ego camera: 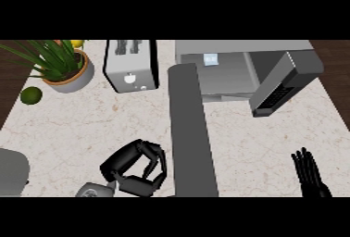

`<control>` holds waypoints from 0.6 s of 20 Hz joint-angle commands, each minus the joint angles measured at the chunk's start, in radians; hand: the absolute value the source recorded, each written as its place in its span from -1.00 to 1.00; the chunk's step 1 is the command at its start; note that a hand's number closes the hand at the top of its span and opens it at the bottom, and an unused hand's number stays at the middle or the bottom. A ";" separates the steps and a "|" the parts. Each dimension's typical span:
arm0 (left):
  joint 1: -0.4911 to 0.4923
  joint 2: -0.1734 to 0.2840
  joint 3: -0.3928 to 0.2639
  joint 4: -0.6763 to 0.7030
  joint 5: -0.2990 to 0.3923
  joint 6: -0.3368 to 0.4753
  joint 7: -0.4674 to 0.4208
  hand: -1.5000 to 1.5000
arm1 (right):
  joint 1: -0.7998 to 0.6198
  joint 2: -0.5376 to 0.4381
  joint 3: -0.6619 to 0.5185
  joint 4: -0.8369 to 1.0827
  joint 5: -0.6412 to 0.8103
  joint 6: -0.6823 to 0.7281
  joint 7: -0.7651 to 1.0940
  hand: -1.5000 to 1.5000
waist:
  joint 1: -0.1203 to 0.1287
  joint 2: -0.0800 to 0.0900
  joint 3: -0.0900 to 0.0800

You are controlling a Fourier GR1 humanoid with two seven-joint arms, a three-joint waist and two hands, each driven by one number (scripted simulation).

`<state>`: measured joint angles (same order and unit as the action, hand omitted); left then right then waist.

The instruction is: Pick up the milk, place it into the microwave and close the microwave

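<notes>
Counter [82, 125]: pale marbled top, seen from above.

Microwave [226, 74]: at the far edge, right of centre. Cavity exposed; door [284, 83] swung out from the left side towards the viewer, dark control panel visible at the right.

Milk [210, 59]: small white and blue carton, upright, inside the microwave cavity near the back wall, left part of the compartment. Not touching either hand.

Left hand [137, 169]: low in view, left of centre, above the counter. Fingers curled inward toward the thumb, forming a loose loop; nothing seen within the curl. Well apart from the milk, but close beside the microwave's open door.

Right hand [311, 173]: lower right corner, fingers straight and pointing up, holding nothing. At rest near the edge.

The microwave's long grey open door [191, 134] runs from the lower edge up to the microwave front, btwn the two hands; its far end sits at the left front of the cavity.

Other items: toaster [130, 65] left of the microwave; potted plant [65, 65] at far left; green lime [31, 95] just below the pot; yellow fruit [77, 43] behind the plant, partly hidden.
</notes>
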<state>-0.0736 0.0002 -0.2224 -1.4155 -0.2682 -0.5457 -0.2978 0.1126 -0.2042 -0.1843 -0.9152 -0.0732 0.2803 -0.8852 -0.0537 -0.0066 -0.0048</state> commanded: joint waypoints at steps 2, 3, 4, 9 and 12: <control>-0.075 0.000 -0.142 0.136 -0.003 0.178 -0.096 1.00 | 0.192 -0.064 0.011 -0.227 -0.080 0.171 -0.011 -1.00 | 0.009 0.005 0.001; -0.074 0.000 -0.203 0.130 0.041 0.189 -0.033 1.00 | 0.246 -0.050 0.017 -0.295 -0.091 0.158 -0.019 -1.00 | 0.004 0.004 0.001; -0.109 0.000 -0.223 0.192 0.036 0.228 -0.074 1.00 | 0.214 -0.084 -0.010 -0.349 -0.135 0.158 0.061 -1.00 | 0.007 0.007 0.001; -0.113 0.000 -0.405 0.242 0.099 0.290 -0.023 1.00 | 0.377 -0.116 0.027 -0.499 -0.197 0.265 0.034 -1.00 | -0.001 0.006 0.002; -0.181 0.000 -0.527 0.258 0.204 0.411 0.024 1.00 | 0.336 -0.112 0.054 -0.635 -0.260 0.245 0.147 -1.00 | -0.006 0.009 0.001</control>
<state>-0.2121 0.0058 -0.6055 -1.1878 -0.1405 -0.2298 -0.3282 0.4158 -0.2879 -0.1391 -1.4243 -0.2587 0.4152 -0.7553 -0.0557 0.0002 -0.0034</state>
